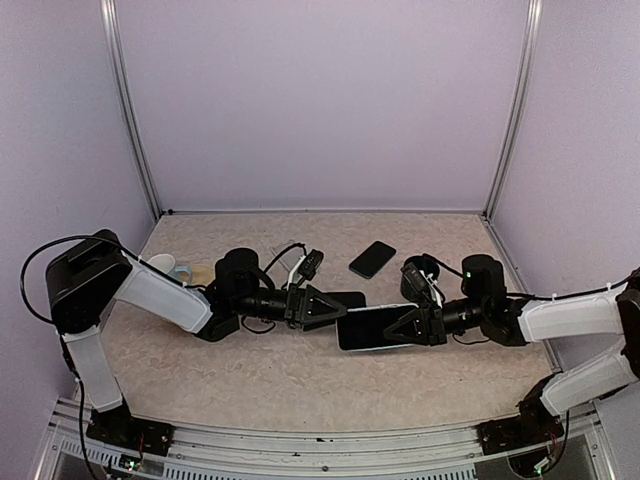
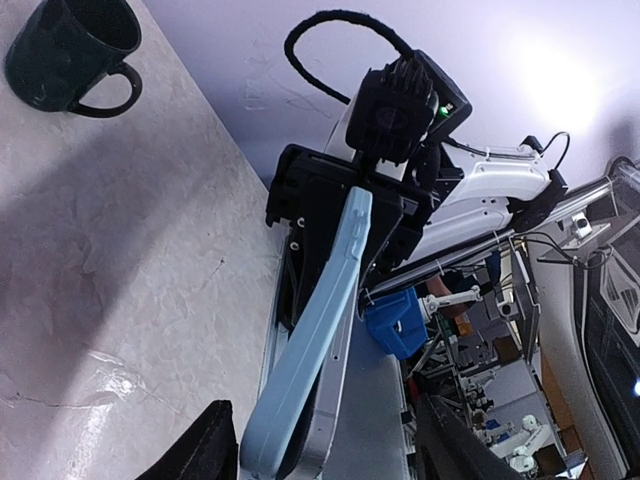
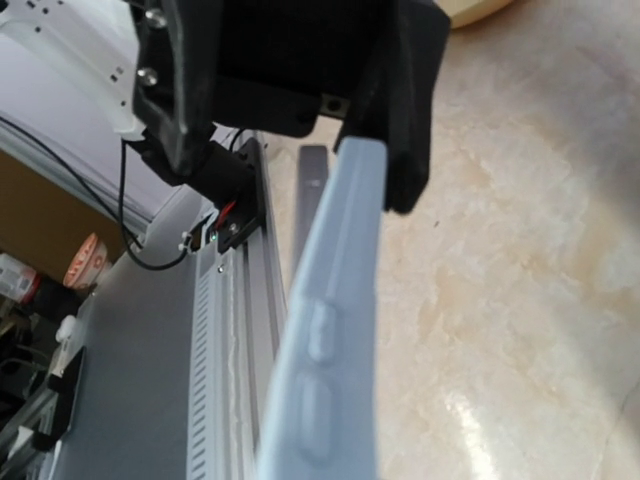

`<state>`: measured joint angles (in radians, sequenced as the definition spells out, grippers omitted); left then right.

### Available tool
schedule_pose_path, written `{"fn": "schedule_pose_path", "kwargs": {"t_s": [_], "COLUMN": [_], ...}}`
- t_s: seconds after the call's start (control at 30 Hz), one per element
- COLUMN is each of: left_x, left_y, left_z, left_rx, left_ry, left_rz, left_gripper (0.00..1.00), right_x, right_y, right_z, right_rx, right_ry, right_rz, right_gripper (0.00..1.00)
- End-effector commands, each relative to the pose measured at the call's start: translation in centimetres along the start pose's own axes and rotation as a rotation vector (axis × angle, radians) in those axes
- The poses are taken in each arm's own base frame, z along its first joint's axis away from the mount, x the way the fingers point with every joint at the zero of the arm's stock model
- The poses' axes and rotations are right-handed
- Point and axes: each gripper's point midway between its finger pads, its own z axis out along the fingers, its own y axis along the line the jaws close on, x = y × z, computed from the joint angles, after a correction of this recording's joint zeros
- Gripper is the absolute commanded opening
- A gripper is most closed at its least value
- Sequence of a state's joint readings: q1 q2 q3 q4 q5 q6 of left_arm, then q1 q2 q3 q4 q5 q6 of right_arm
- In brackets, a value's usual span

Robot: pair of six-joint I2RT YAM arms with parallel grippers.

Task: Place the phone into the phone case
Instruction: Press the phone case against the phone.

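A light blue phone case (image 1: 378,328) hangs above the table between my two grippers, dark face up. In the left wrist view the case (image 2: 310,340) is edge-on, with the grey edge of a phone (image 2: 350,350) lying against it. My right gripper (image 1: 412,325) is shut on the case's right end. My left gripper (image 1: 335,308) is open, with the case's left end between its fingers (image 2: 200,455). The right wrist view shows the case's side buttons (image 3: 320,370); that gripper's own fingers are out of frame. A second black phone (image 1: 372,259) lies on the table behind.
A dark mug (image 1: 420,275) stands behind the right gripper and shows in the left wrist view (image 2: 70,50). A white cup (image 1: 160,263) and a beige thing (image 1: 200,272) sit at the left. A clear, flat item (image 1: 295,262) lies behind the left gripper.
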<state>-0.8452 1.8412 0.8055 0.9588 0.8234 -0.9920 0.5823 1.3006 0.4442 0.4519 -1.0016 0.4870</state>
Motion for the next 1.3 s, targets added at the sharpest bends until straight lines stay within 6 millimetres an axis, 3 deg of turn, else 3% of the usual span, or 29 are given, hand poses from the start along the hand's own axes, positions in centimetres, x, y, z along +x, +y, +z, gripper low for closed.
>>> {"fn": "schedule_pose_path", "kwargs": {"t_s": [0.0,0.17,0.67,0.93,1.1,1.27], "left_x": [0.8,1.5,1.8,1.1,0.6,0.9], "left_y": [-1.3,-2.0,-2.5,-0.9,-1.4,-1.4], "left_z": [0.3,0.8,1.0,1.2,1.0,0.8], "left_rx": [0.057,0.09,0.107,-0.056,-0.093,-0.11], "left_ry": [0.041,0.076,0.087,0.076,0.073,0.091], "left_rz": [0.058,0.073,0.087,0.176,0.244,0.266], "left_gripper": [0.59,0.51,0.0,0.0,0.0,0.0], "right_x": [-2.3,-2.2,-1.8,-1.8,-2.1,-2.8], "right_y": [2.4,2.4,1.1,-0.1,-0.2,1.0], "right_z": [-0.5,-0.5,-0.4,-0.3,-0.4,-0.6], "right_rx": [-0.063,-0.065,-0.008,0.053,0.083,0.042], "right_ry": [-0.04,-0.04,-0.022,-0.004,0.003,-0.014], "right_rz": [-0.142,-0.14,-0.116,-0.09,-0.09,-0.112], "right_gripper": [0.02,0.02,0.02,0.12,0.4,0.43]}}
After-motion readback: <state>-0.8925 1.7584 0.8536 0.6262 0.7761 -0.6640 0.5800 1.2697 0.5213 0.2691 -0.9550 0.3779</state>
